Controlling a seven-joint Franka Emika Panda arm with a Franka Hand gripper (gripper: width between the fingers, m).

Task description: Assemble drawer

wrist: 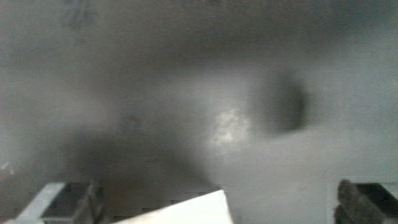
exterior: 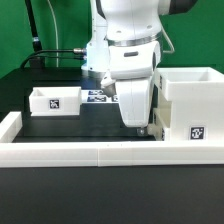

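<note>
The drawer's large boxy casing (exterior: pixel 190 105) stands at the exterior view's right, open side up, with a tag on its front. One small open-top tray (exterior: pixel 55 100) with a tag sits at the left. The second tray is not in view. My gripper (exterior: pixel 140 126) hangs low over the black table, just left of the casing. In the wrist view my gripper (wrist: pixel 210 208) is open, with its fingers (wrist: pixel 54 205) far apart. A blurred white corner (wrist: pixel 178 212) lies between them, and I cannot tell which part it belongs to.
A long low white rail (exterior: pixel 100 152) edges the table's front and left side. The marker board (exterior: pixel 97 96) lies flat behind the gripper, partly hidden by the arm. Black table (exterior: pixel 70 125) shows between the tray and the gripper.
</note>
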